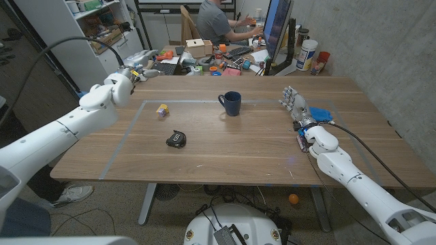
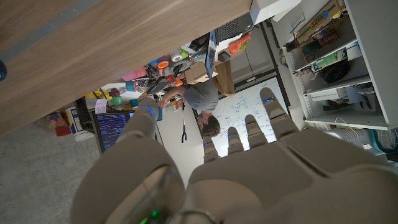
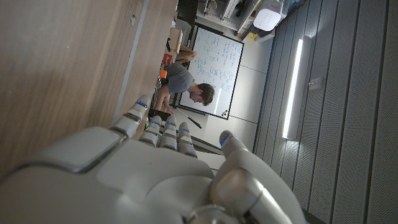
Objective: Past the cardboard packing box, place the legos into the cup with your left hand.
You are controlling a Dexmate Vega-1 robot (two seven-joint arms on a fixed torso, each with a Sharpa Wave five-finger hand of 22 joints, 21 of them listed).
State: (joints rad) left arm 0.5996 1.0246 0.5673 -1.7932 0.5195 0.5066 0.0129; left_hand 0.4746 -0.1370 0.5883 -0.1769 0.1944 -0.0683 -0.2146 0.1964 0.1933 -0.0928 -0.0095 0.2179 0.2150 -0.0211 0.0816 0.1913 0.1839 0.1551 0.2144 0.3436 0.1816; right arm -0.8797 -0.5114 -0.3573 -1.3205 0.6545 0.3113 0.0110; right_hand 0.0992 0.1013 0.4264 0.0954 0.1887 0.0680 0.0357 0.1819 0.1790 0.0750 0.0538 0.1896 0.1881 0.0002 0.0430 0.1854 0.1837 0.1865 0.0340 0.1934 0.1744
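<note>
A dark blue cup (image 1: 230, 103) stands upright at the table's far middle. A small yellow and purple lego (image 1: 162, 109) lies on the wood to its left. My left hand (image 1: 127, 77) hangs in the air over the table's far left corner, fingers stretched out and holding nothing; the left wrist view shows the same hand (image 2: 217, 168) with straight fingers (image 2: 252, 127). My right hand (image 1: 294, 105) hangs in the air over the right side of the table, fingers apart and pointing level toward the far side, empty. In the right wrist view that hand (image 3: 155, 168) is beside the wood.
A black object (image 1: 176, 139) lies nearer the front, below the lego. A blue thing (image 1: 321, 113) lies by my right hand. A cardboard box (image 1: 199, 47) sits among clutter on the desk behind, where a person (image 1: 221, 20) is seated at a monitor (image 1: 276, 30).
</note>
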